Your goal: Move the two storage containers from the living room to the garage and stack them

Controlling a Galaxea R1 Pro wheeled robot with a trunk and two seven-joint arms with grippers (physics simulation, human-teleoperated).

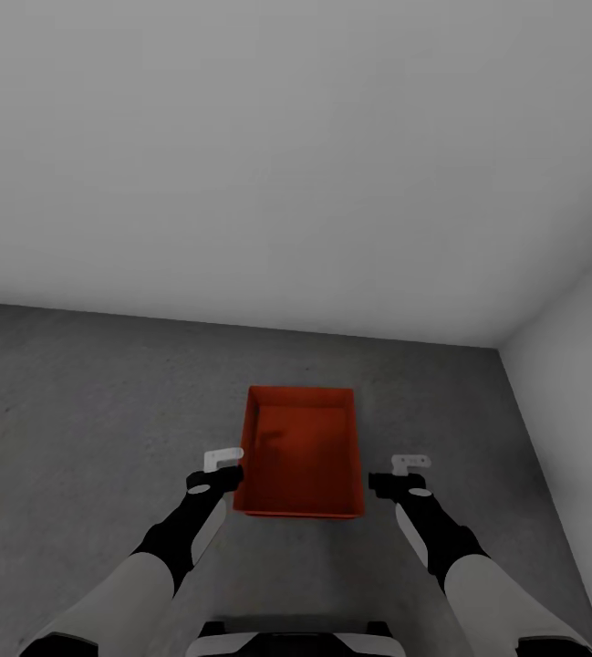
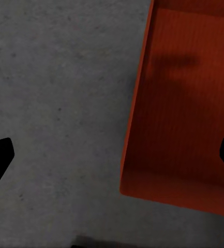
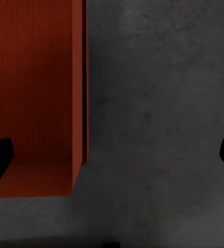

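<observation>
Flanking an orange-red storage container (image 1: 302, 456), the left gripper (image 1: 225, 467) at its 9 o'clock and the right gripper (image 1: 398, 474) at its 3 o'clock both hang with fingers spread, holding nothing. Container rests upright on the garage's concrete floor (image 1: 86, 420), near the wall corner (image 1: 501, 342) at 1 o'clock. Judged status: one container placed; second container not located, stacking outstanding

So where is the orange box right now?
In the head view the orange box sits on the grey concrete floor, right in front of the robot, between the left gripper and the right gripper, near the corner of the pale walls.
</observation>
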